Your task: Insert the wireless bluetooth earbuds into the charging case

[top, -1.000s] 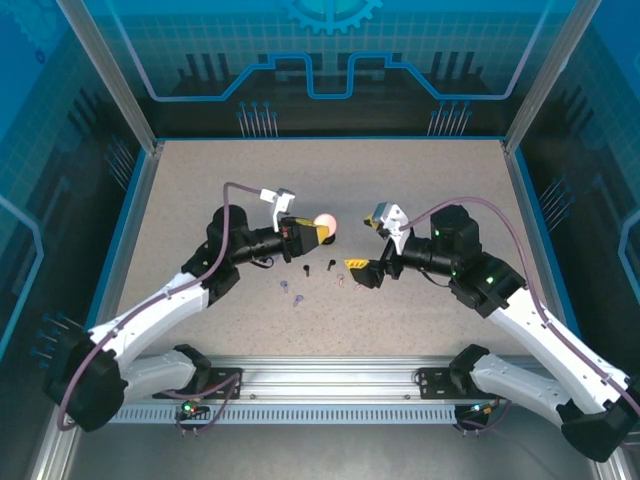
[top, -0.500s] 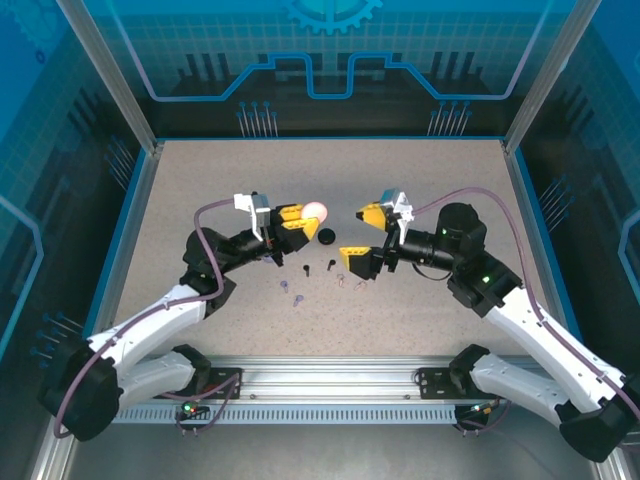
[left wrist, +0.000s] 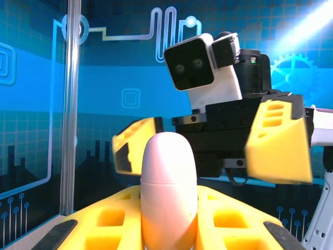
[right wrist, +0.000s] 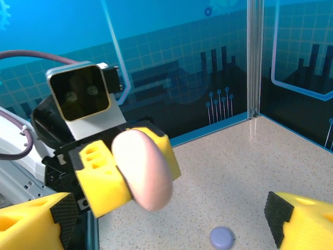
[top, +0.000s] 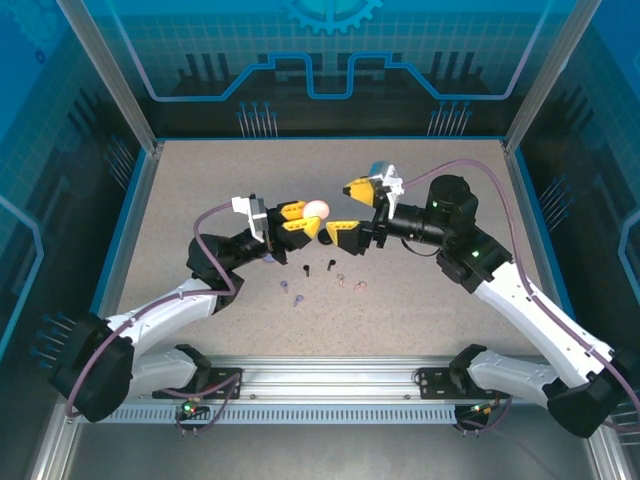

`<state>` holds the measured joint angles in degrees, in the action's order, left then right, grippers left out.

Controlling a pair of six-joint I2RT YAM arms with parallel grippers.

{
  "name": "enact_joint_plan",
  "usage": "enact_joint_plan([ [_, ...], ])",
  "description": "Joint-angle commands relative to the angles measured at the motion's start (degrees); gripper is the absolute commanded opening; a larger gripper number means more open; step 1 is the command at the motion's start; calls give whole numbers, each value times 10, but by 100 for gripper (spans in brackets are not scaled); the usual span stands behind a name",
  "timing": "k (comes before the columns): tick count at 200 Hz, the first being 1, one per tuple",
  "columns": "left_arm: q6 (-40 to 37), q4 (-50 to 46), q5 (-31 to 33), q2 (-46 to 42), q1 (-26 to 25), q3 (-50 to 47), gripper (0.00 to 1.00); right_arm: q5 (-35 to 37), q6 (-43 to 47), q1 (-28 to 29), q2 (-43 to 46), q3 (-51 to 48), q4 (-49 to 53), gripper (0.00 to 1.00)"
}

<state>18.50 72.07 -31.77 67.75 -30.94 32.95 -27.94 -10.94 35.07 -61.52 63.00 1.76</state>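
Table (top: 420, 170) carries the loose parts; left gripper (top: 305, 220) clamped tight on the pink case (top: 316, 210), held aloft; right gripper (top: 345, 208) at its 3 o'clock, jaws gaping, nothing in them; earbuds (top: 330, 266) scattered at the case's 6 o'clock; likely light, hard, slick, roll easily; pinch by the stem.

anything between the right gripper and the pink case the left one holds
No. Right wrist view shows bare air between the open right gripper and the pink case.
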Motion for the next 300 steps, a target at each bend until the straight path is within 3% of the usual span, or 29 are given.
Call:
enact_joint_plan([
  [1,14,41,-10,6,-6,-5,11,-4,5,-5,-13,28,-21,95],
  [133,18,44,-9,6,-8,-8,10,27,5,-15,-61,70,-4,84],
  [300,20,63,0,17,-8,-15,9,3,-11,-33,-85,108,8,85],
])
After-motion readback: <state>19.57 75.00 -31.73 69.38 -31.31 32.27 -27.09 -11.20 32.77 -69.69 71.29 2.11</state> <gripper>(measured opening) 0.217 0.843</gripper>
